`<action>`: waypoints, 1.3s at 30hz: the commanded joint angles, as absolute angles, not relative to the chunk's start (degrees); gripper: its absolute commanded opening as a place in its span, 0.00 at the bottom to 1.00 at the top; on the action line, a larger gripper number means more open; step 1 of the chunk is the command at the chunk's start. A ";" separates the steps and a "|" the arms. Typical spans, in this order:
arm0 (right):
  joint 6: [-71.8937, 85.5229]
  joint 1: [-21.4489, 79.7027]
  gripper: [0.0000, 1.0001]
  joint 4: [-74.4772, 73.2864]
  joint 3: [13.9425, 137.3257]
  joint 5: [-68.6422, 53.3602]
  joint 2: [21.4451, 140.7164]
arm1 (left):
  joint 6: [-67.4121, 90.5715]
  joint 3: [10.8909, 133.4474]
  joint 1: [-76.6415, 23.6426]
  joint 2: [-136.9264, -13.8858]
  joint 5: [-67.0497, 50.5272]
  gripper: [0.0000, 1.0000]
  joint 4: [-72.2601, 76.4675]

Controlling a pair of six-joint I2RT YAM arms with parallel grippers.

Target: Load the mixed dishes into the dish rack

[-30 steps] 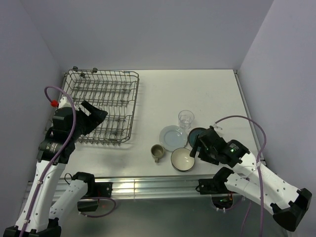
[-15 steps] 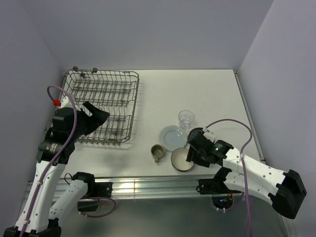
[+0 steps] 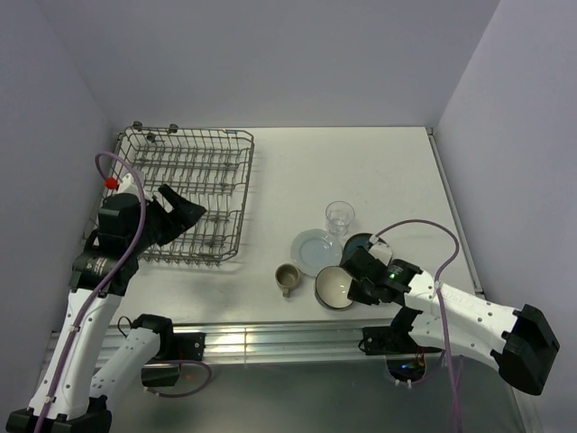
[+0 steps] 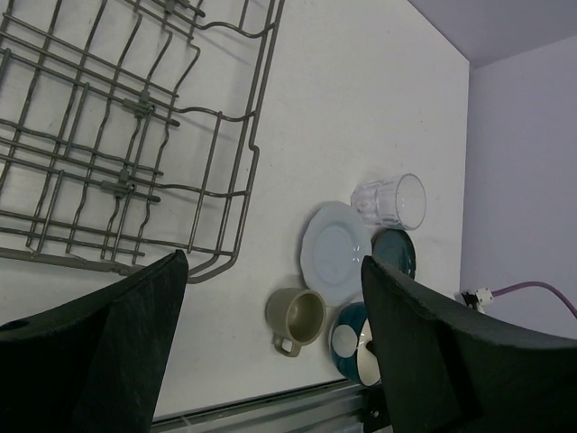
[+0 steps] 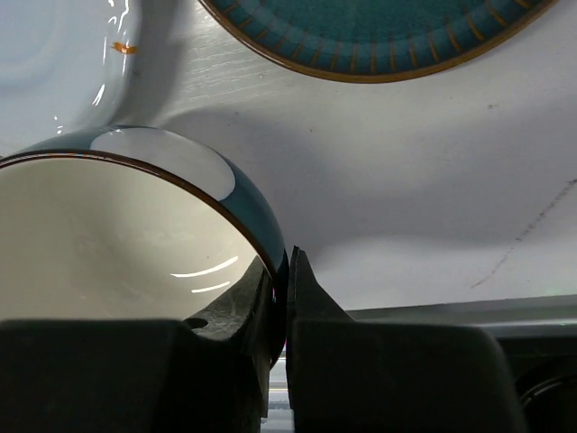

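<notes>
My right gripper [image 5: 287, 262] is shut on the right rim of the cream-inside, dark-rimmed bowl [image 5: 108, 234], one finger inside and one outside. The bowl [image 3: 332, 287] is tipped up near the table's front edge. Around it lie the small olive mug [image 3: 288, 278], the pale blue plate [image 3: 314, 250] and the dark teal plate [image 3: 362, 242], partly hidden by the right arm. The clear glass tumbler [image 3: 340, 216] stands behind them. My left gripper [image 3: 185, 215] hangs open and empty over the near right part of the grey wire dish rack [image 3: 185, 171], which holds no dishes.
The rack's near right corner [image 4: 216, 262] shows in the left wrist view, with the mug [image 4: 297, 316], pale blue plate [image 4: 334, 251] and tumbler [image 4: 389, 200] beyond it. A metal rail [image 3: 270, 338] runs along the table's front edge.
My right gripper moved left onto the bowl and shut on its rim, and the bowl has tipped up. The left arm shifted slightly and stayed open.
</notes>
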State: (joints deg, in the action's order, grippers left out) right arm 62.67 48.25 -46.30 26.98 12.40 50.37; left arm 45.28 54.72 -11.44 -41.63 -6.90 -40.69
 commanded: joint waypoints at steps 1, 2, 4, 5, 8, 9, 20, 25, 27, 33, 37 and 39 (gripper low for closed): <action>64.33 48.87 0.00 -47.01 28.82 16.17 48.52 | 43.59 54.76 -11.25 -41.66 -10.72 0.85 -36.74; 64.34 49.04 0.00 -47.72 29.26 16.52 47.47 | 43.51 54.49 -11.25 -41.75 -11.59 0.85 -35.69; 63.81 48.96 0.00 -49.65 31.27 17.40 46.50 | 43.68 53.53 -11.25 -42.45 -15.09 0.86 -34.64; 63.55 49.04 0.00 -50.88 32.25 17.58 45.36 | 43.59 53.26 -11.25 -43.23 -16.77 0.86 -33.15; 60.48 48.96 0.00 -51.59 36.72 16.88 43.86 | 44.12 51.33 -11.34 -44.56 -26.25 0.86 -29.72; 59.34 49.04 0.00 -50.98 37.87 16.35 43.60 | 44.82 50.63 -11.34 -45.60 -29.06 0.86 -26.57; 46.15 48.87 0.00 -38.16 56.59 1.94 53.15 | 55.01 48.69 -22.23 -50.18 -33.93 0.88 -15.04; 44.39 48.52 0.00 -35.43 62.22 -2.10 59.41 | 59.67 47.99 -27.32 -51.50 -32.96 0.89 -11.87; 44.21 47.90 0.00 -33.41 62.84 -3.77 61.34 | 60.81 47.73 -28.73 -52.03 -32.26 0.90 -11.51; 43.24 46.67 0.00 -31.12 64.60 -7.29 64.51 | 62.75 45.53 -30.06 -52.65 -31.55 0.92 -9.32; 42.89 45.53 0.00 -30.41 65.04 -8.35 64.78 | 62.67 45.26 -30.76 -53.26 -32.08 0.93 -8.70; 42.89 44.39 0.00 -30.06 65.04 -9.14 64.69 | 62.67 45.26 -30.94 -53.35 -32.17 0.93 -8.70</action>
